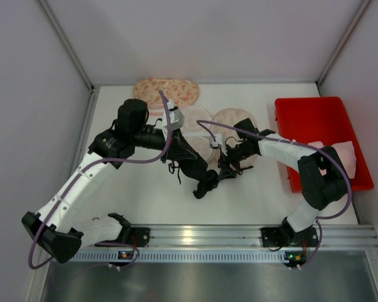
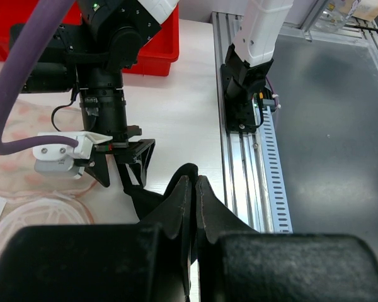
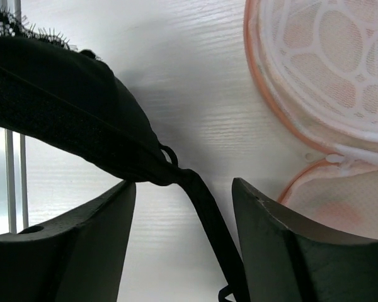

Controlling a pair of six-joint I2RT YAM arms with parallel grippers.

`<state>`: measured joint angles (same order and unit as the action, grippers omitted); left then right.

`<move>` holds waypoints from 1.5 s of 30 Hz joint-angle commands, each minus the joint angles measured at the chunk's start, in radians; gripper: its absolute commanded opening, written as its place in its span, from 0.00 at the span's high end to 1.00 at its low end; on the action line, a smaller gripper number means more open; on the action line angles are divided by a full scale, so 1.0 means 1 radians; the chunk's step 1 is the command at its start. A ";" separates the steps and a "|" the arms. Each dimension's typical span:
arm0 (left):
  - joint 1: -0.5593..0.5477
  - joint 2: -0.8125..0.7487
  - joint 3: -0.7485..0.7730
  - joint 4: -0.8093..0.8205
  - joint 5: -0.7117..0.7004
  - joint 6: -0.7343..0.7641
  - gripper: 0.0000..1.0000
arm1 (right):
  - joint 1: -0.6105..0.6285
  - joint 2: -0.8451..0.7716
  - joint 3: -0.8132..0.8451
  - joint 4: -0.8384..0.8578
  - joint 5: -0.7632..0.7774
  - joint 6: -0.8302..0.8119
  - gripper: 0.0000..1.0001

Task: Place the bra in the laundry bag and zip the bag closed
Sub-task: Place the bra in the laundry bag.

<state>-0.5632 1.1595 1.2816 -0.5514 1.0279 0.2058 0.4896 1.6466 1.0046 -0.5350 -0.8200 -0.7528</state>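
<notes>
Currently the left gripper (image 2: 192, 189), pinched shut on the black bra (image 1: 198, 168), holds it beside the laundry bag (image 1: 230, 121); the right gripper (image 3: 184, 189), half open and empty, straddles a strap (image 3: 205, 202), seemingly to spread it.

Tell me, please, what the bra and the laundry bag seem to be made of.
The bra looks like black matte fabric, probably a soft textile, with a lace fringe along one edge. The laundry bag looks like translucent pinkish mesh with white lattice ribs, probably synthetic netting.

Nothing legible in any view: no writing, brand, label or number shows on the bra (image 1: 198, 176), the laundry bag (image 1: 234, 118) or the red bin (image 1: 309, 126)
</notes>
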 commanded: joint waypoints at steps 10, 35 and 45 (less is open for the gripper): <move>0.008 -0.047 -0.022 0.011 0.011 0.038 1.00 | 0.064 0.008 0.074 -0.157 -0.064 -0.230 0.34; 0.009 -0.189 0.011 -0.070 -0.212 0.075 1.00 | 0.020 -0.036 0.429 -0.347 0.226 -0.304 1.00; 0.009 -0.005 0.166 -0.068 -0.649 0.170 1.00 | -0.063 0.057 0.635 0.262 0.441 -0.306 1.00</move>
<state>-0.5579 1.0897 1.3884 -0.6361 0.5842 0.3393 0.4240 1.6684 1.5879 -0.5667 -0.4465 -1.0309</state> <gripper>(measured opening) 0.035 0.022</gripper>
